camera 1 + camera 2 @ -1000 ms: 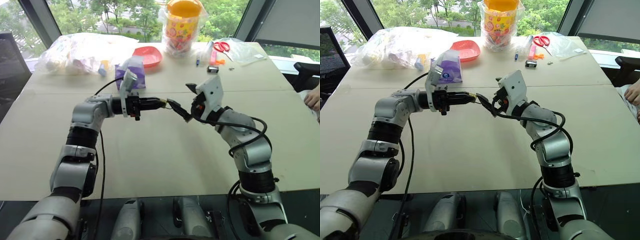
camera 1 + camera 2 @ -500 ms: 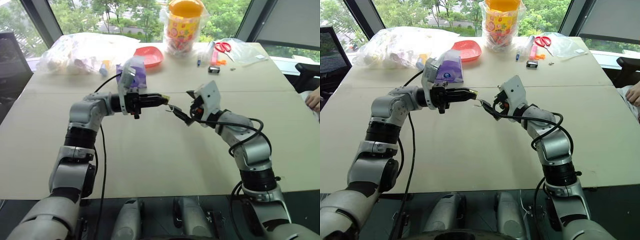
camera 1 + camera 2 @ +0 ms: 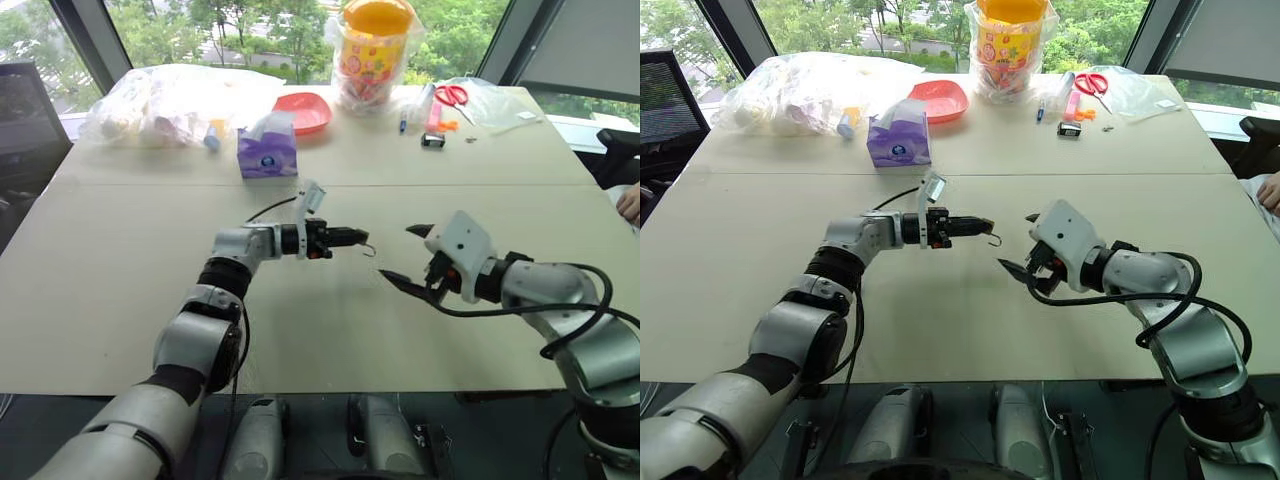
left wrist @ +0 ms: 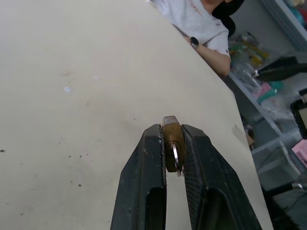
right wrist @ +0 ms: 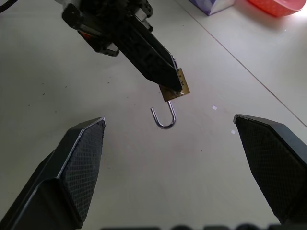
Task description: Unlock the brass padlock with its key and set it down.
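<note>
Padlock (image 5: 174,89) pinched in left gripper (image 4: 172,143), shackle swung free.
Right gripper (image 5: 182,158) sits just beside it above the table (image 3: 300,320), fingers wide apart, holding nothing.

One brass padlock (image 5: 174,89), clamped at the tip of the left gripper (image 5: 165,79); two grippers, the right gripper (image 3: 408,257) spread wide facing it; beyond them one purple tissue box (image 3: 266,152); one red plate (image 3: 300,110); one pair of red-handled scissors (image 3: 450,95); one yellow-lidded tub (image 3: 375,50).

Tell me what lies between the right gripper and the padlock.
Nothing: in the right wrist view, just bare table separates the open right gripper from the padlock, held by the left gripper.
</note>
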